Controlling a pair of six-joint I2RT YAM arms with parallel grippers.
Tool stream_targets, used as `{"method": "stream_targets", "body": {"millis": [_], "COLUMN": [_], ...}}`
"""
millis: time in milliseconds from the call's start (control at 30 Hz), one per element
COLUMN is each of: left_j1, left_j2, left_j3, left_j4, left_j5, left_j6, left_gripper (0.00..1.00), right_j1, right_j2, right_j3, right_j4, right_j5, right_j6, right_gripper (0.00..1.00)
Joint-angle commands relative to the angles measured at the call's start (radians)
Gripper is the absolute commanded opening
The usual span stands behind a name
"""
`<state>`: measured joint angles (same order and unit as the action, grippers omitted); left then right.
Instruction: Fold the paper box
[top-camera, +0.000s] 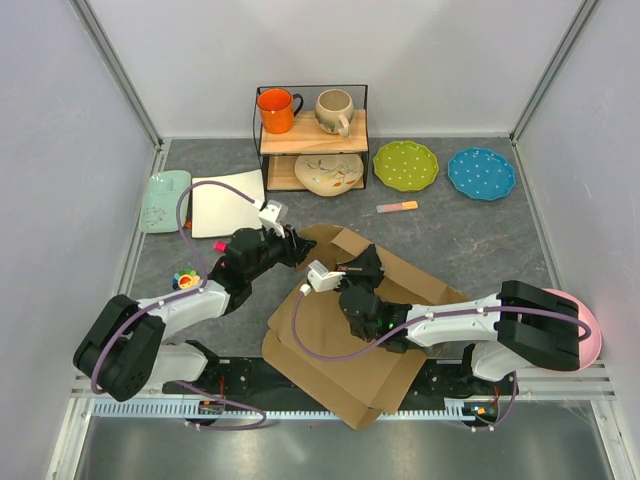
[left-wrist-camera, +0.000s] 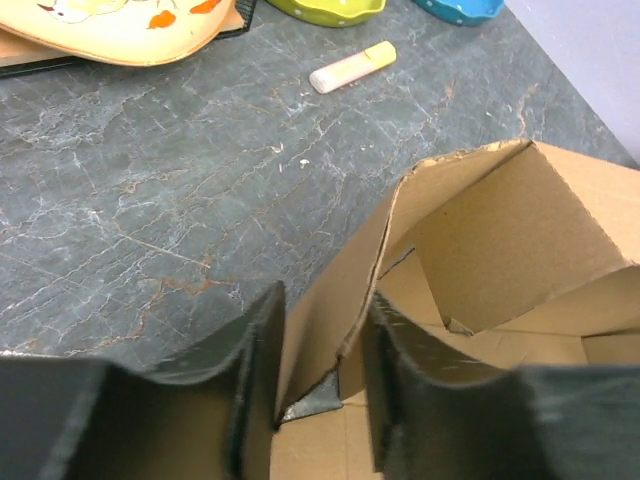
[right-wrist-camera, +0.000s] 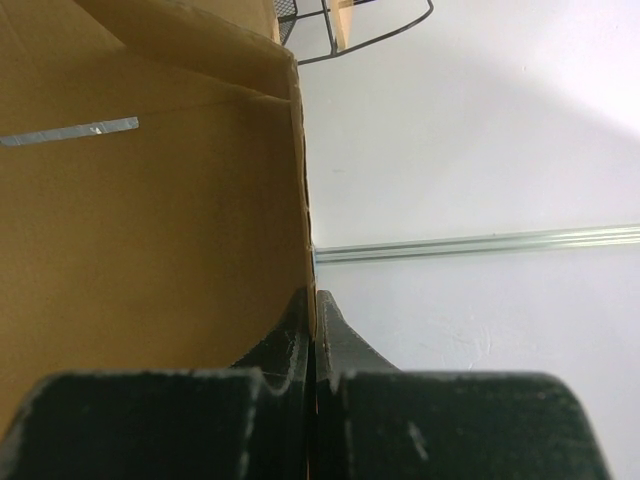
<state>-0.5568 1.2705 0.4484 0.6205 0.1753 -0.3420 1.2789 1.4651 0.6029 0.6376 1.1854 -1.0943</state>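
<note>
The paper box (top-camera: 335, 355) is a brown cardboard sheet, partly raised, lying at the table's centre between both arms. My left gripper (top-camera: 299, 244) is at its far left corner. In the left wrist view it (left-wrist-camera: 322, 330) stands open, straddling an upright cardboard wall (left-wrist-camera: 340, 300), with a gap on the left finger's side. My right gripper (top-camera: 352, 268) is over the box's middle. The right wrist view shows it (right-wrist-camera: 314, 305) shut on the thin edge of a raised cardboard panel (right-wrist-camera: 150, 220).
A wire shelf (top-camera: 310, 140) at the back holds an orange mug (top-camera: 276, 110), a beige mug (top-camera: 334, 110) and a plate (top-camera: 328, 173). Green plate (top-camera: 405, 165), blue plate (top-camera: 481, 173), marker (top-camera: 397, 207), white square plate (top-camera: 228, 203), mint dish (top-camera: 164, 200), pink plate (top-camera: 590, 330).
</note>
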Motion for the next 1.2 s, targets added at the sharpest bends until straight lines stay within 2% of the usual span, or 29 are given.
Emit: {"method": "stream_targets", "body": {"millis": [0,167,400,667,800,1067,1167], "left_j1": [0.003,0.003,0.003,-0.022,-0.046,-0.086,-0.112], "left_j2": [-0.016,-0.104,-0.216,-0.229,-0.229,-0.194,-0.185], "left_j3": [0.019,0.024,0.036,-0.008,-0.082,-0.123,-0.145], "left_j4": [-0.007,-0.094,-0.146,-0.137,-0.068,0.004,0.008], "left_j5": [0.053,0.064,0.082,0.112,0.09,0.093,0.087], "left_j6": [0.034,0.012,-0.041,-0.159,-0.209,-0.29,-0.299], "left_gripper": [0.32,0.23,0.23,0.21,0.19,0.18,0.18], "right_j1": [0.0,-0.004,-0.01,-0.009,-0.01,-0.016,-0.016], "right_j2": [-0.005,0.003,0.041,0.083,0.103,0.147,0.159], "right_j3": [0.0,-0.002,0.008,0.018,-0.006,-0.005,-0.009], "right_j4": [-0.047,-0.055,-0.038,-0.01,0.139,0.416,0.459], "right_j5": [-0.053,-0.055,-0.032,0.016,0.045,0.037,0.039], "right_j6": [0.074,0.073,0.051,0.027,-0.068,-0.333,-0.348], "right_gripper": [0.0,0.0,0.0,0.0,0.0,0.0,0.0]}}
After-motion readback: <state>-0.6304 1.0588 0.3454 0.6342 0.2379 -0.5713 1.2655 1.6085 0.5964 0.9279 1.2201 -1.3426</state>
